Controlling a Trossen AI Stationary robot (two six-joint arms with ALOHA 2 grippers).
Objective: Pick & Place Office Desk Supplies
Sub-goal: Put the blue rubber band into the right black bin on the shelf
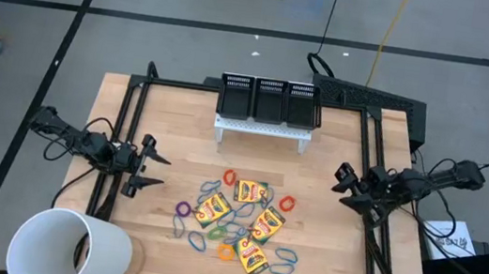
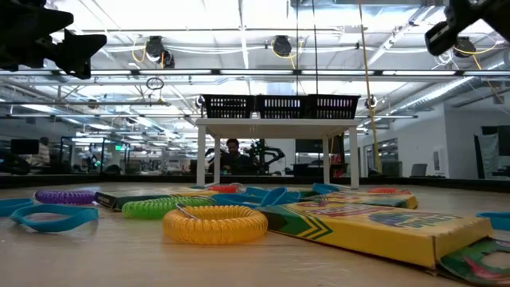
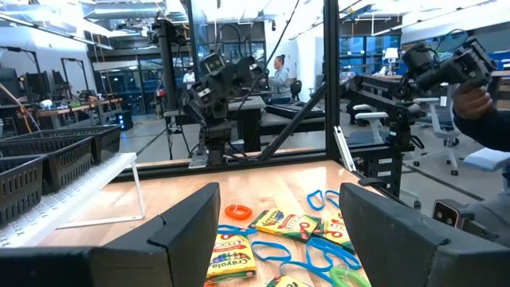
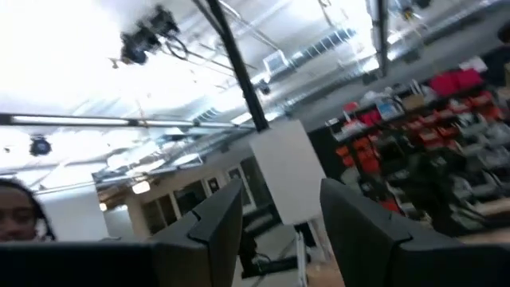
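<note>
Both my grippers, left gripper [image 1: 153, 169] and right gripper [image 1: 344, 185], are hanging partly open and empty. I am judging the nearest crayon box [image 1: 213, 210] the best first pick, holding my left fingers [image 3: 187, 227] still above the table.

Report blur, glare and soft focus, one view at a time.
High view: even light, sharp. Low view: the nearest crayon box is soft, ceiling lights flare. Left wrist view: clear. Right wrist view: motion-blurred, ceiling glare washing out one side.

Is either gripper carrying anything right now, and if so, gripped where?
Nothing is held. The left gripper is open at the table's left side, the right gripper open at its right; crayon boxes and rubber bands lie between them.
</note>
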